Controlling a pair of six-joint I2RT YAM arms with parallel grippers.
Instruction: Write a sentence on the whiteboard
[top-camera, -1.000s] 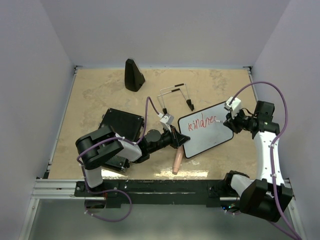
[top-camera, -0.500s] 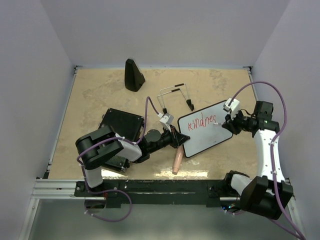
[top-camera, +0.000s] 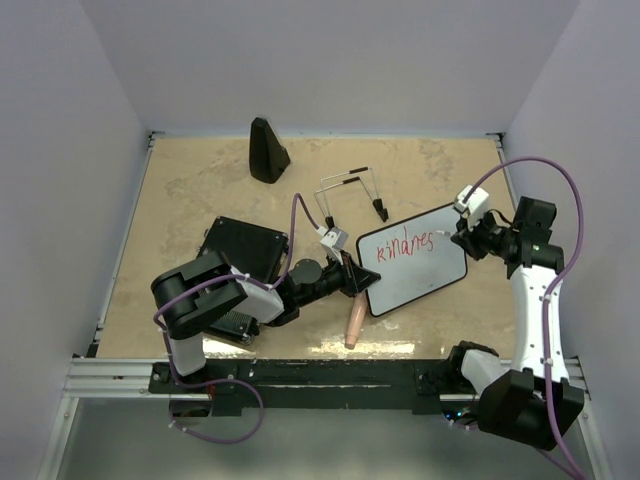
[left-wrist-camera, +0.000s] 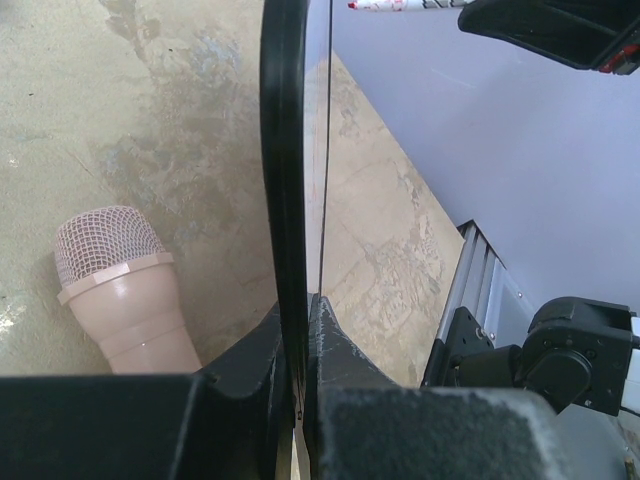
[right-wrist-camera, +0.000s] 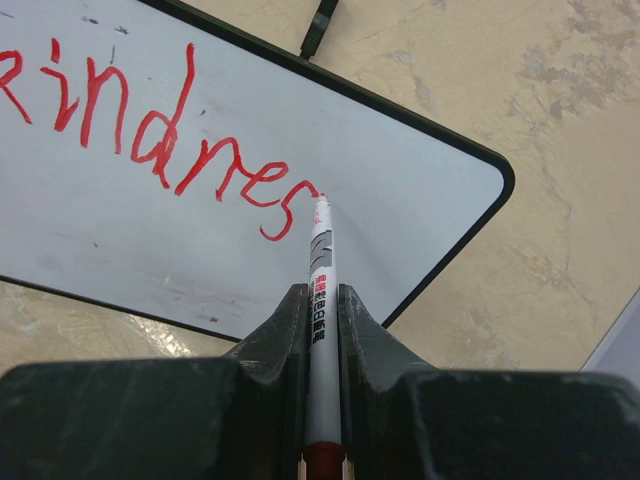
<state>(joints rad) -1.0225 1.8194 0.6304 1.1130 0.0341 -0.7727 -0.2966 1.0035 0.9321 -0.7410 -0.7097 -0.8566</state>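
The whiteboard (top-camera: 415, 272) lies tilted at centre right, with "kindnes" in red writing (top-camera: 404, 246) across its top. My left gripper (top-camera: 358, 281) is shut on its left edge; in the left wrist view the black frame (left-wrist-camera: 283, 150) runs between the shut fingers (left-wrist-camera: 340, 370). My right gripper (top-camera: 463, 239) is shut on a white marker (right-wrist-camera: 320, 275). Its tip hovers just off the board (right-wrist-camera: 400, 200) just past the last "s" (right-wrist-camera: 285, 215).
A pink microphone (top-camera: 353, 322) lies on the table just below the board's left corner, close to my left gripper (left-wrist-camera: 298, 320). A black ribbed case (top-camera: 245, 250) sits under the left arm. Black wire stand legs (top-camera: 350, 192) lie behind the board. A black cone (top-camera: 267, 150) stands at the back.
The right gripper finished the "s" after "kindne", then shifted slightly up and right. The left gripper and the board stayed still.
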